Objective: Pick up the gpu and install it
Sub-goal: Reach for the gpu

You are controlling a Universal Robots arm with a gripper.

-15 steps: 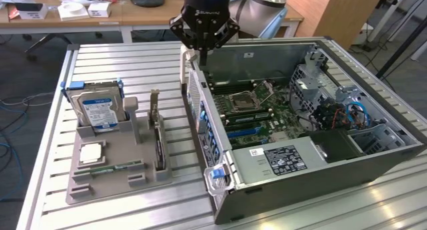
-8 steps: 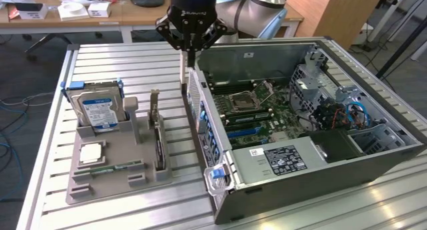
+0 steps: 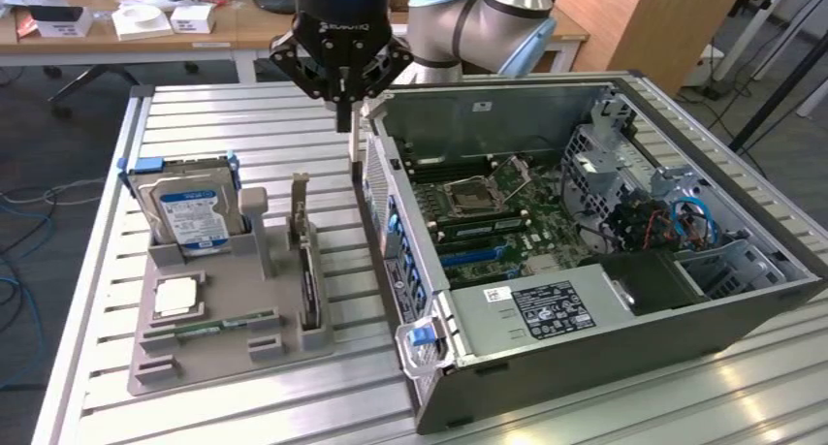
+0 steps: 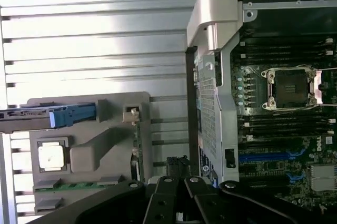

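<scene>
Beside the open case point(image 3: 583, 377), end effector point(image 3: 345, 120) pressed together, gpu point(image 3: 308, 275) edge-on in tray point(image 3: 220, 358), face hidden.

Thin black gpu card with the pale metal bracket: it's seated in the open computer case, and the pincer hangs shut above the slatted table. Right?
Not seated. The exterior view shows the thin black gpu card standing on edge in the grey plastic tray, on that view's left of the open computer case. The pincer does hang shut above the slatted metal table.
</scene>
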